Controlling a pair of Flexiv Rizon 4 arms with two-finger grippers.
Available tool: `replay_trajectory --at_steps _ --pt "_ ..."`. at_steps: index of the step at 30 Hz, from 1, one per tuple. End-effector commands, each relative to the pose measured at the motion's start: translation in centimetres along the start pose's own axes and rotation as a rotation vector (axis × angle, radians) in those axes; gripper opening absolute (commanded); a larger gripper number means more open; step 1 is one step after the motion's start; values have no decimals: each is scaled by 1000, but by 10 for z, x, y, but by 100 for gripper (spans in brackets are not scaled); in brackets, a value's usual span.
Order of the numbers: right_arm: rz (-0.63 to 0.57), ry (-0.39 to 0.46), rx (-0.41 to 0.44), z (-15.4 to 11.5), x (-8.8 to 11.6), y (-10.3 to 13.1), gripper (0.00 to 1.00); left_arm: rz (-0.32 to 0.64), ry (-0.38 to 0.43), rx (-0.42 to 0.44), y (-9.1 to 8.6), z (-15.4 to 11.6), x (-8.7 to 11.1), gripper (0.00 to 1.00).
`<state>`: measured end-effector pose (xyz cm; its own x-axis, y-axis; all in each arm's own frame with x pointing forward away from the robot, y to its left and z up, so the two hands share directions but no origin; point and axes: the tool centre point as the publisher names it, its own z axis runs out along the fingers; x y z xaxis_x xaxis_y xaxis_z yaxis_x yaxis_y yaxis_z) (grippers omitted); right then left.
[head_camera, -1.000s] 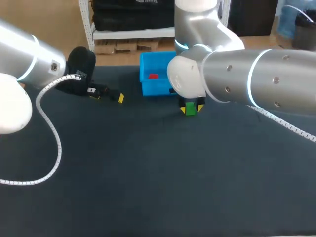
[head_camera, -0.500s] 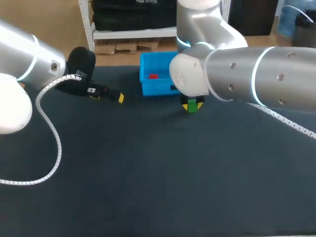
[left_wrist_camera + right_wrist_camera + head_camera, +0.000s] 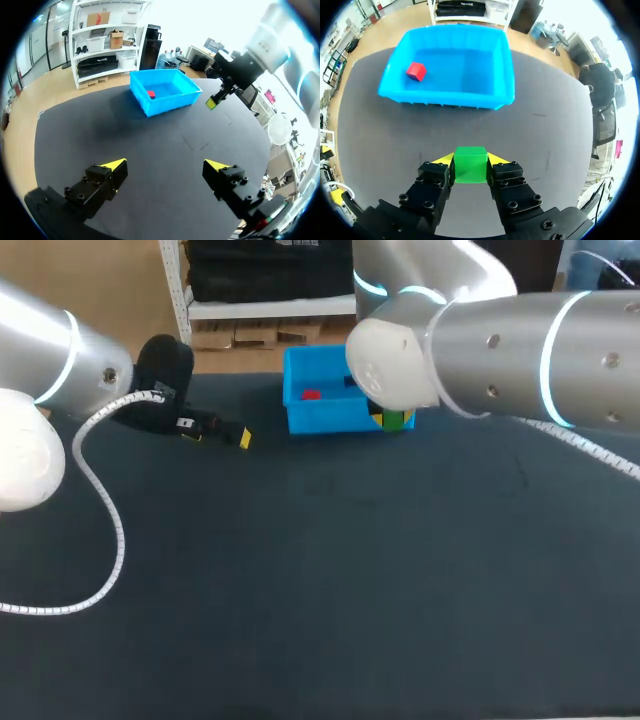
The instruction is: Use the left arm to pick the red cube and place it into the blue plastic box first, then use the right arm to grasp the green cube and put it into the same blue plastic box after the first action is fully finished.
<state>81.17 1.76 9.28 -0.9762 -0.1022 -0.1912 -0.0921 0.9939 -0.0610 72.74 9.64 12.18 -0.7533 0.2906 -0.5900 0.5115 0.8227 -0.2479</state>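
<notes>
My right gripper (image 3: 470, 160) is clamping the green cube (image 3: 471, 164) between both yellow tips. It is holding the cube off the dark table (image 3: 320, 590), just short of the blue plastic box (image 3: 445, 97), by the box's near wall. The red cube (image 3: 416, 71) is lying inside the box, toward its left end. My left gripper (image 3: 165, 166) is hanging off to the box's left, its fingers spread wide with nothing between them.
</notes>
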Motion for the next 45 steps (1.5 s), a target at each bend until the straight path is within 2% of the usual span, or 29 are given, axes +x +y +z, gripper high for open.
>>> replay_trajectory --at_steps 1,8,13,22,32,37,40,42,45 --pt "2 -175 5 -34 15 -5 0 2 -3 5 1 1 0 100" --pt "-7 -261 14 -73 15 -3 0 2 -3 5 1 1 0 100" --pt "-11 -297 21 -87 16 -5 0 2 -3 5 1 1 0 100" --pt "-8 -307 11 -84 19 -3 0 2 -3 5 1 1 0 100" --pt "-18 -316 -3 -83 12 -5 0 2 -3 5 1 1 0 100" --pt "-27 -313 -13 -78 2 -5 0 2 -3 5 1 1 0 100" --pt "-36 -317 -33 -74 -9 -5 0 2 -3 5 1 1 0 100" --pt "-50 -313 -5 -72 -17 -4 0 2 -3 5 1 1 0 100" --pt "-63 -315 -15 -68 -33 -5 0 2 -3 5 1 1 0 100"
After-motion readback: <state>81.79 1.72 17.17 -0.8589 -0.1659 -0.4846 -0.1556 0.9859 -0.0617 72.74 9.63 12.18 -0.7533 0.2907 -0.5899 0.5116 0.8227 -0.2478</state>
